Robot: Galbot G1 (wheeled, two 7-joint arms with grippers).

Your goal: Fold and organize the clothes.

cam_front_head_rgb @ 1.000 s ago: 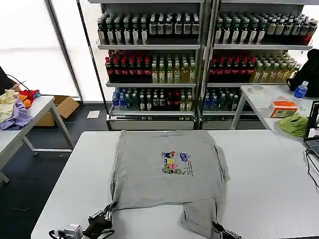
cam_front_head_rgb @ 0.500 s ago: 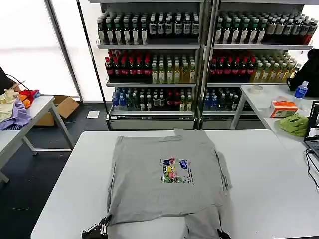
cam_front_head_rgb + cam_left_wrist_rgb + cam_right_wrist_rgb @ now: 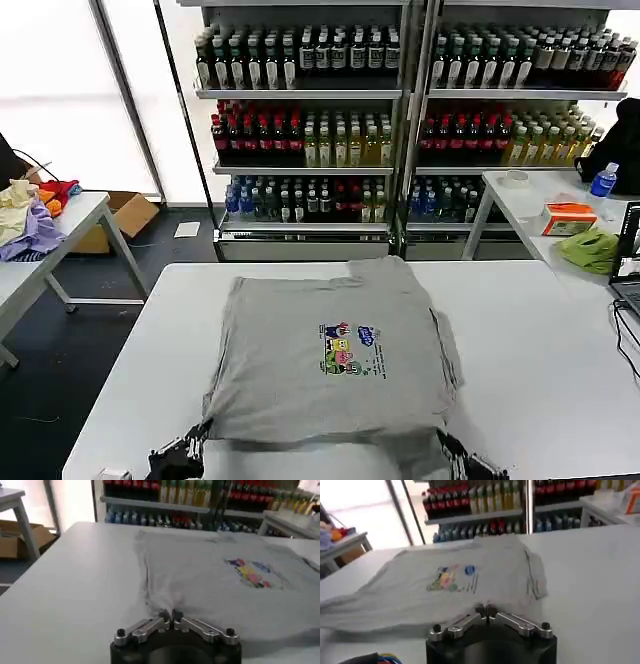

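Observation:
The clothes are one light grey short-sleeved shirt [image 3: 330, 350] with a small multicoloured chest print, spread over the middle of the white table [image 3: 540, 340]. Its near edge is lifted slightly off the table. My left gripper [image 3: 192, 448] is shut on the shirt's near left corner [image 3: 165, 605]. At the near right corner [image 3: 485, 597], my right gripper [image 3: 448, 458] is shut on the cloth. In the left wrist view the left gripper [image 3: 170, 616] pinches bunched fabric; in the right wrist view the right gripper [image 3: 485, 611] does the same.
Shelves of bottled drinks [image 3: 400, 110] stand behind the table. A side table at the left holds purple, yellow and red fabrics [image 3: 30, 215]. Another table at the right carries an orange box [image 3: 568, 217], a green cloth [image 3: 590, 250] and a blue bottle [image 3: 604, 180].
Both grippers have risen with the shirt's near edge.

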